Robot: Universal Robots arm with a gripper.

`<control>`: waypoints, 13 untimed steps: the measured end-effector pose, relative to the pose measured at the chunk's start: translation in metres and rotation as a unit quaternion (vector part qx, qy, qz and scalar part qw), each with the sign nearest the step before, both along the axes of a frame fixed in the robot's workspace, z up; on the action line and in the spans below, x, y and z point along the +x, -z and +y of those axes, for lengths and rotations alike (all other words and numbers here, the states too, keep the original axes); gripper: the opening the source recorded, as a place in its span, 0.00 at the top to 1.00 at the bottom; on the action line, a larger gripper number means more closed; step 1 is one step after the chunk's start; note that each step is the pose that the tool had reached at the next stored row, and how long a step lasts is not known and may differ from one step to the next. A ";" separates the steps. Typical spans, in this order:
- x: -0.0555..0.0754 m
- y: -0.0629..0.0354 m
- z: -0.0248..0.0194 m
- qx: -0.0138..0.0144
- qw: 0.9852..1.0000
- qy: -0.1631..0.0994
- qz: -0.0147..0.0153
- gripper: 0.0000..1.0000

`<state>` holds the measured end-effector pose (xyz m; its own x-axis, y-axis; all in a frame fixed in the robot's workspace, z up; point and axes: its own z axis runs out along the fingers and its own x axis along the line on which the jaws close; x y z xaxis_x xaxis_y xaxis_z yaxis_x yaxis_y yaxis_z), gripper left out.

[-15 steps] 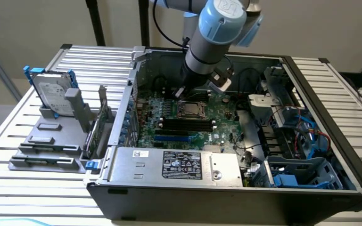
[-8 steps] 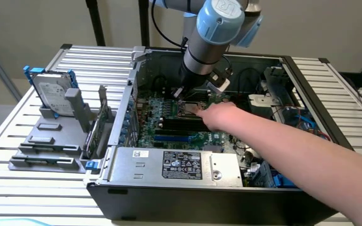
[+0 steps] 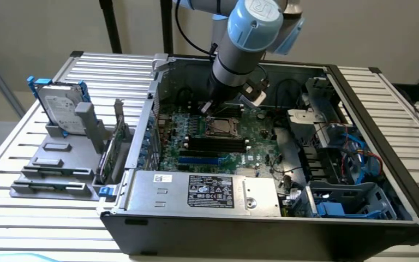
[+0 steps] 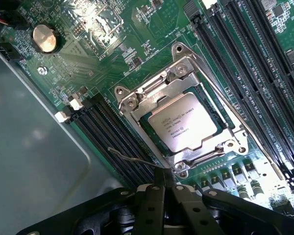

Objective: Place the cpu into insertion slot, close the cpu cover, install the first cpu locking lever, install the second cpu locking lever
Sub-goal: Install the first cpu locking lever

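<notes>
Cpu [image 4: 185, 122]: seated in insertion slot [image 4: 149, 129] | cpu cover [image 4: 152, 95]: closed over cpu | gripper [image 4: 164, 178]: closed, tips at slot's corner beside wire lever [image 4: 130, 157]

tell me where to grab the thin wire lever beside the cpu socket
Probably grip the wire lever near its free end, claw from above, jaws across it: it's a slim rod, and that end sticks out clear of the cpu cover.

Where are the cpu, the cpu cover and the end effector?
cpu [image 4: 185, 122], wrist view, middle of its printed face.
cpu cover [image 4: 159, 85], wrist view, one side bar of the silvery frame.
end effector [image 4: 166, 182], wrist view, where its shut fingertips meet.
</notes>
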<state>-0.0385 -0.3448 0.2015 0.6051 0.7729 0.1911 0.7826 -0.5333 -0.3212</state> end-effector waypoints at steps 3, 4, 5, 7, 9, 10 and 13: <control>0.000 0.0000 0.0000 0.000 1.000 0.000 0.000 0.89; 0.000 0.0000 0.0000 0.000 1.000 0.000 0.000 0.89; 0.000 0.0000 0.0000 0.000 1.000 0.000 0.000 0.89; 0.000 -0.0002 -0.0002 0.001 1.000 0.000 0.000 0.89; -0.002 -0.0009 -0.0012 0.003 1.000 0.000 0.000 0.89; -0.003 -0.0019 -0.0026 0.003 1.000 0.000 0.000 0.89; -0.007 -0.0043 -0.0070 0.003 1.000 0.000 0.000 0.89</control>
